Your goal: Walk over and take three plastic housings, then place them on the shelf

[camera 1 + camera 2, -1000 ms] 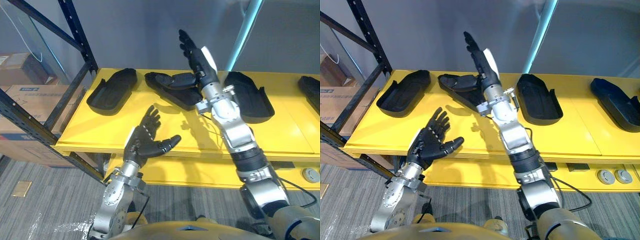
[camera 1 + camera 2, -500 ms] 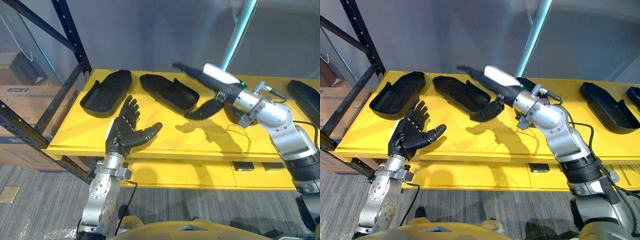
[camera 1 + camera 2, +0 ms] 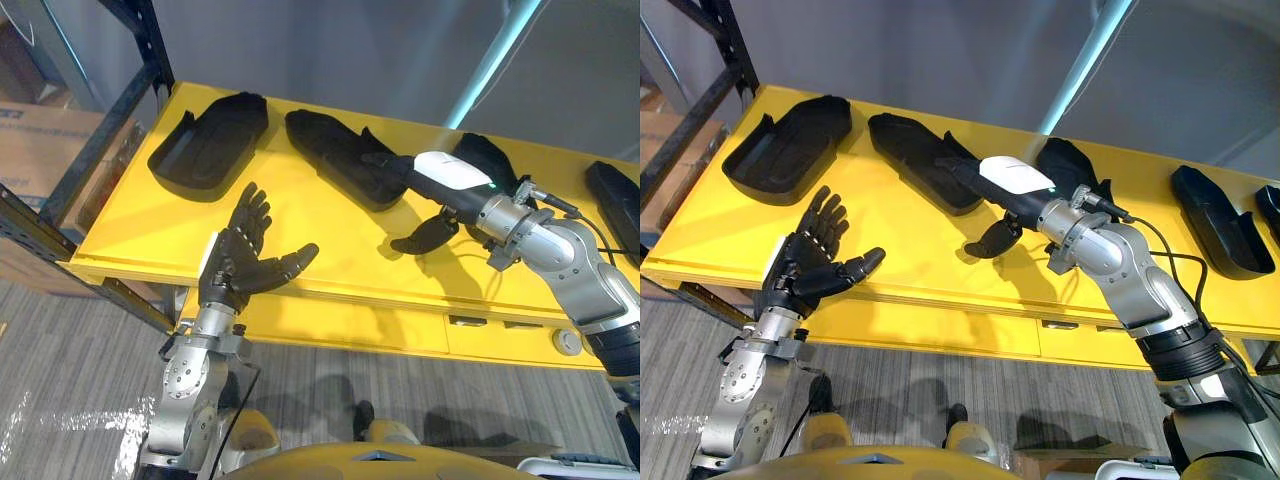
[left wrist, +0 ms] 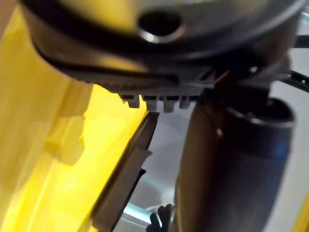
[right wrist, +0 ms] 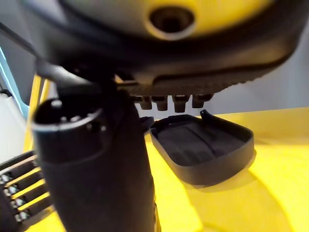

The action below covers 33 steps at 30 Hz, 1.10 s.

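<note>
Yellow shelf [image 3: 330, 250], seen through my head cameras: black plastic housings [image 3: 208, 147] lie in a row along its back. My right hand [image 3: 432, 188] is stretched flat over the second housing [image 3: 335, 165] from the left, fingers straight, thumb hanging down, grasping nothing. My left hand [image 3: 243, 265] hovers palm inward at the shelf's front edge, fingers spread and empty.

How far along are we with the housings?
Done: the robot is at the yellow shelf. In hand: nothing; left hand open at the shelf's front, right hand open, stretched over the second housing. Left: leftmost housing, second housing and third housing lie there; placed or awaiting pickup, I cannot tell.
</note>
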{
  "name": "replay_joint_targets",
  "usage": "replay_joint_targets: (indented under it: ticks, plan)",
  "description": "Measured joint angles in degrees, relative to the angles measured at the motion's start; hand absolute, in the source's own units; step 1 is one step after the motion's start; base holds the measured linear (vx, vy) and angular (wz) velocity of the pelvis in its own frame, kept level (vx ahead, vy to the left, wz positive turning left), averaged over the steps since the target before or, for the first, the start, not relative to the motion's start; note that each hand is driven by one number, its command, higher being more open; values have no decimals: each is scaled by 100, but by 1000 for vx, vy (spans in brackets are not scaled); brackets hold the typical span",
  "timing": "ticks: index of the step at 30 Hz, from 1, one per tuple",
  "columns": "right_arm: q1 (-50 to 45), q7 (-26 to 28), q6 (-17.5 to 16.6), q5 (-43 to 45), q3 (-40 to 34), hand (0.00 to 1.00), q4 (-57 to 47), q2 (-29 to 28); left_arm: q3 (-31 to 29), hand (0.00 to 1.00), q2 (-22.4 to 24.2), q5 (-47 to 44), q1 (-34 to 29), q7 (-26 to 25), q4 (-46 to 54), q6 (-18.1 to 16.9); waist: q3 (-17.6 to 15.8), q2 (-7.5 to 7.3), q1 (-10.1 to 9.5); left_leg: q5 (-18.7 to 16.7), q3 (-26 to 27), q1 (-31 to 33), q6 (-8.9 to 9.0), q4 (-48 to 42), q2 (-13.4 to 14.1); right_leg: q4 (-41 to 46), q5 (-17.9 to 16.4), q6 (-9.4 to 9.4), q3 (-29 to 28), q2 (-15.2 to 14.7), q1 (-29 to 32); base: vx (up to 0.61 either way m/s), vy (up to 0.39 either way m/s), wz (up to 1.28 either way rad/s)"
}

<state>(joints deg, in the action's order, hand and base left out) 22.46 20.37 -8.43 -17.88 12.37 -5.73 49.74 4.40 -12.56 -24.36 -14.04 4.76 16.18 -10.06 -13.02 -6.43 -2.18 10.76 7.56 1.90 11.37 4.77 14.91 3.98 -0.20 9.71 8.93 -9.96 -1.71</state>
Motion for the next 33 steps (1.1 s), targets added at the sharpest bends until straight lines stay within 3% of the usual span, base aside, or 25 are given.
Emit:
replay_joint_targets:
  ticks: [5, 12, 13, 16, 23, 27, 33]
  plan:
    - [31, -198, 296, -402, -22, 100, 31, -2, -32, 100, -84, -13, 19, 79, 125, -145, -235, 57, -71, -12, -30, 78, -19, -4, 0, 47, -13, -10, 19, 1, 70, 0, -1, 1]
    - [99, -192, 1072, -667, -134, 100, 106, -66, -41, 100, -92, -16, 22, 267, 252, -292, -555, 106, -95, -107, -113, 211, -31, -261, 30, 111, -56, -39, 59, 11, 76, -13, -6, 2]
    - [104, -183, 1101, -667, -171, 0, 116, -70, -41, 100, -92, -16, 22, 283, 252, -324, -567, 105, -93, -107, -119, 225, -31, -268, 30, 111, -56, -39, 64, 11, 83, -14, -6, 7]
    - [278, 68, 1277, -662, -244, 0, 203, -72, -41, 100, -93, -30, 30, 295, 266, -366, -625, 86, -85, -121, -165, 290, -16, -359, 38, 118, -53, -38, 99, 17, 85, -6, -5, 4]
    - [606, 396, 1271, -767, -243, 0, 577, -72, -71, 100, -125, -51, 0, 412, 402, -351, -719, 32, -203, -143, -208, 305, -42, -376, 38, 117, -56, -39, 145, 18, 54, -4, -2, 2]
    - [648, 364, 679, -739, -160, 0, 603, -64, -169, 100, -209, -52, 5, 561, 468, -347, -763, -46, -259, -139, -290, 376, -45, -396, 35, 109, -61, -38, 223, 26, 45, -8, -9, 9]
    - [639, 222, 357, -754, -169, 0, 818, 38, -329, 100, -372, -53, -51, 684, 659, -354, -829, -193, -271, -114, -383, 459, -49, -395, 33, 93, -66, -36, 334, 34, 36, -8, -7, 9]
